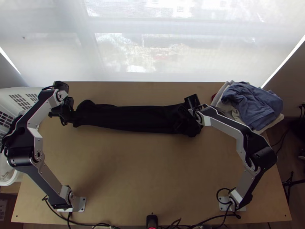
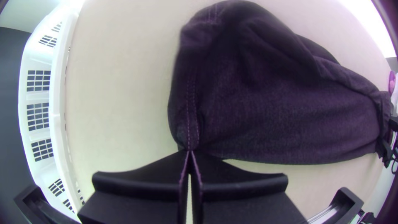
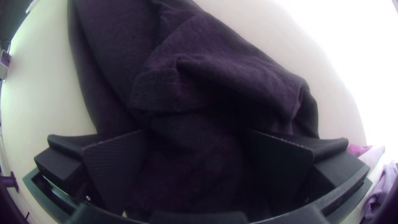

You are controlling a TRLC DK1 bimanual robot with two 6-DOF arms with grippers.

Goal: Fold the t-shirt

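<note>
Currently | left tool point(image 1: 70, 113) pinching t-shirt point(image 1: 129, 119) at stitched edge | right tool point(image 1: 184, 112) spread wide over bunched end

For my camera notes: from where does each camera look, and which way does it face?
Top: high over the table's near edge, looking steeply down; left arm and right arm show.
Left wrist: on that arm, facing one end of the dark shirt; left gripper shows, closed on its edge.
Right wrist: on that arm, facing the other end; right gripper shows, open.
Top and left wrist share the white basket.
</note>
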